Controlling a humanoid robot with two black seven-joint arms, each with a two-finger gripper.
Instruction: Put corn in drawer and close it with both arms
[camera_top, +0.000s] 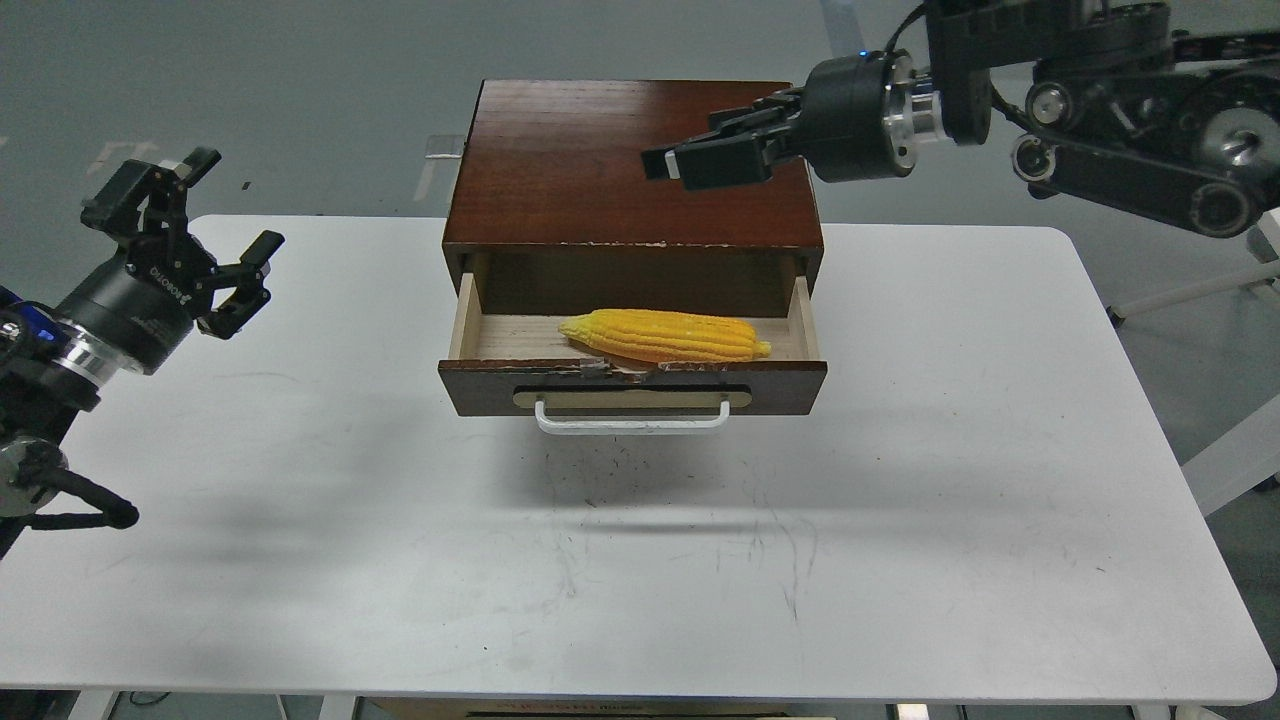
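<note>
The yellow corn (665, 336) lies flat inside the open drawer (480, 388), its point toward the left, close behind the drawer front. The drawer is pulled out of the dark brown cabinet (580, 160), and its white handle (632, 422) faces me. My right gripper (672, 165) is empty and hovers above the cabinet top at the back right, its fingers pointing left and seeming slightly parted. My left gripper (236, 200) is open and empty above the table's left edge, well left of the drawer.
The cabinet stands at the back middle of the white table (640, 560). Grey floor lies beyond the table. A white table leg (1230, 455) shows off the right edge.
</note>
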